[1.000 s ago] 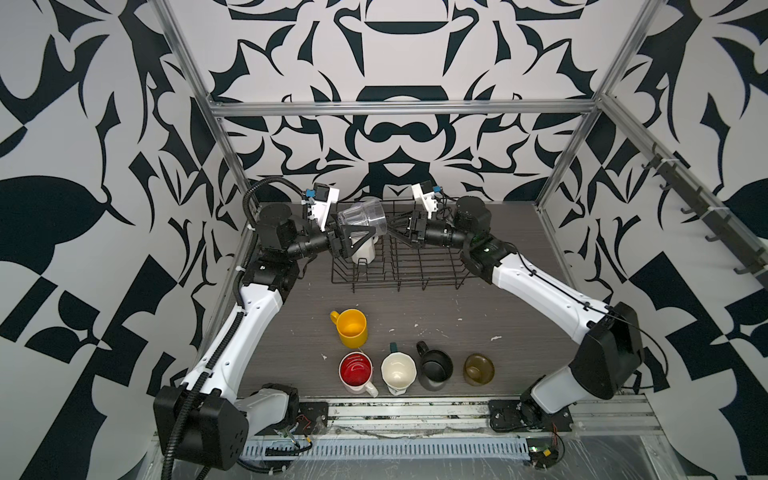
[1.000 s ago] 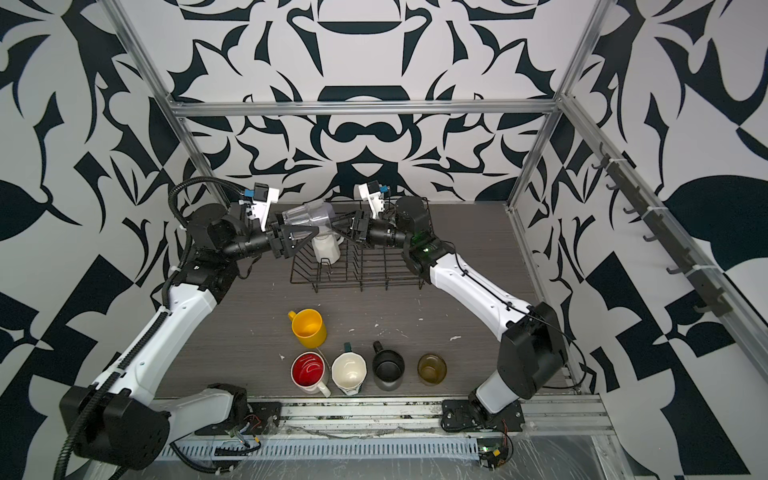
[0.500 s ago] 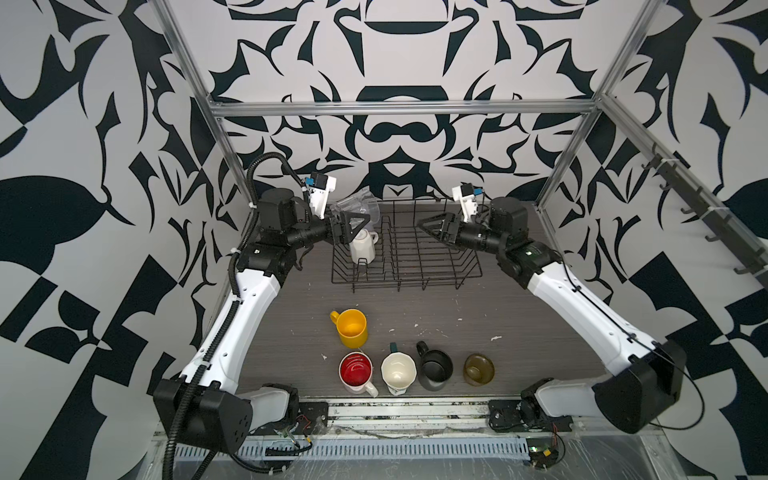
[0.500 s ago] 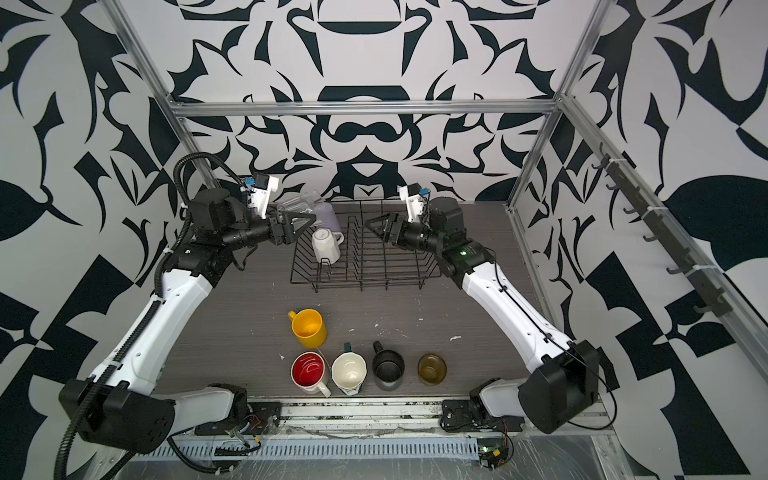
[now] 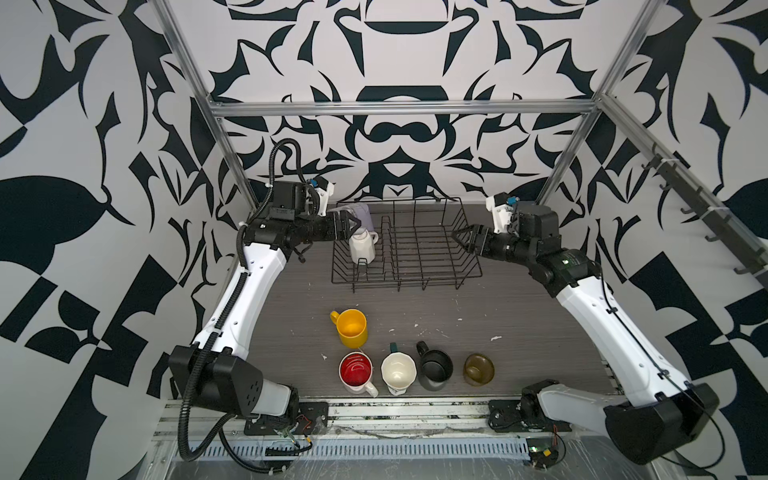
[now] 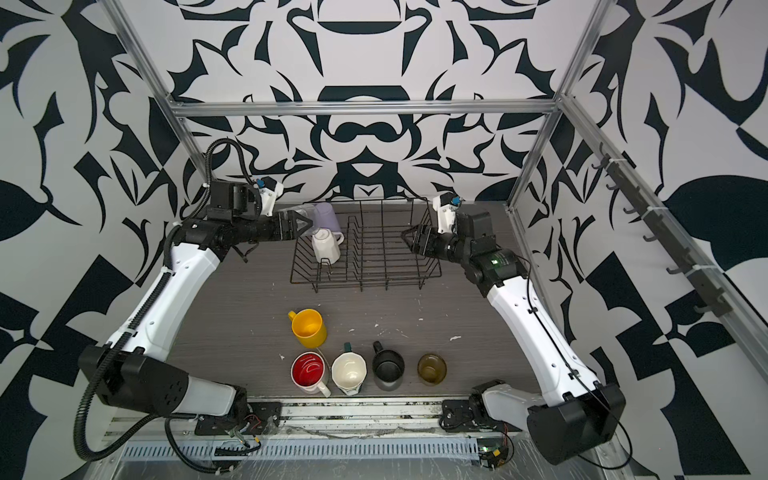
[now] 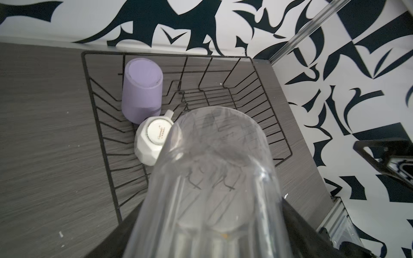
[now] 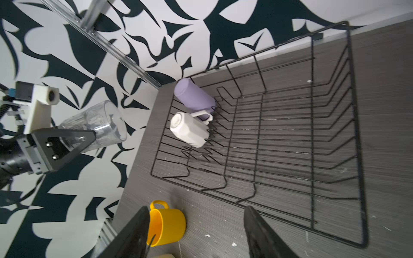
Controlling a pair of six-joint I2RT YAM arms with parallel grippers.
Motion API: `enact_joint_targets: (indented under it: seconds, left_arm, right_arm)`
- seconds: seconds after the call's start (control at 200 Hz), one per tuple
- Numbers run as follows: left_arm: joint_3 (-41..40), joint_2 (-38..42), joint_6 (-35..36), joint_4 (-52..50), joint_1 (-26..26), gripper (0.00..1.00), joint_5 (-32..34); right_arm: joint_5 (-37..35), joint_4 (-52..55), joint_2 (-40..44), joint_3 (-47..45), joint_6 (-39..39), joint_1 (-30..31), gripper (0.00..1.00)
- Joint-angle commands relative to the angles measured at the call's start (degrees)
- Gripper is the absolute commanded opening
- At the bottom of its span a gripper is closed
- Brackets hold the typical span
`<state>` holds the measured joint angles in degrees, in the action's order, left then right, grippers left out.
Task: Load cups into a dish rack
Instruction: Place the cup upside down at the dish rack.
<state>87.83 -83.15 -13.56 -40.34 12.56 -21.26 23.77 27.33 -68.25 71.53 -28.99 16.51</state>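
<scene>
At the far left corner of the dish rack (image 5: 405, 280), my left gripper (image 5: 352, 221) is clamped on the clear glass (image 7: 214, 174). I hold the glass in the air, tipped on its side, one end pointing across the rack. In the right wrist view, one black finger (image 8: 76, 138) lies along the wall of the glass; the other is hidden behind it.

Inside the rack, in that same far left corner, the lilac tumbler (image 7: 142, 89) stands upside down, its flat base up. Just beside it on the near side, the white faceted mug (image 7: 152, 143) is also turned over, its base up with a printed mark on it and its handle toward the rack's middle. I cannot tell whether the two touch. The other slots of the rack hold no cups.

At the right side of the rack, my right gripper (image 5: 462, 240) hangs above the rim with its jaws spread and nothing between them. It points left, toward the rack's middle.

On the grey table (image 5: 291, 299), near of the rack, the yellow mug (image 5: 352, 328) stands upright with its handle to the far left. Nearer, four cups stand upright in a row, left to right: the red-inside white mug (image 5: 356, 370), the teal cream-inside mug (image 5: 398, 372), the black mug (image 5: 434, 368) and the olive-brown cup (image 5: 478, 369). The first three stand close together; the olive-brown cup stands a little apart.
</scene>
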Motion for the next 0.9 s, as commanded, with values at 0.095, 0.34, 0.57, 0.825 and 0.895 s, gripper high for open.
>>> enact_joint_targets:
  seconds: [0.095,0.34,0.57,0.825,0.895]
  left_arm:
    - [6.52,-5.89,-0.17,-10.55,3.12,0.00,7.67]
    - [12.52,-12.77,-0.35,-16.62,6.36,0.00,13.89]
    - [15.71,-17.03,-0.07,-20.64,8.81,0.00,17.43]
    - [16.94,-20.89,0.28,-23.43,10.59,0.00,19.16]
    - [17.10,-21.96,0.12,-23.91,10.86,0.00,19.29]
  right_arm:
    - [-3.64,3.09,1.85,-0.60,4.43,-0.65,0.70]
    - [-3.55,2.81,2.58,-2.42,5.13,-0.95,0.70]
    - [-3.90,3.11,2.86,-3.30,6.37,-1.31,0.70]
    - [-3.21,2.95,2.95,-4.20,7.27,-1.66,0.70]
    - [-2.77,3.05,3.03,-4.38,7.55,-1.71,0.69]
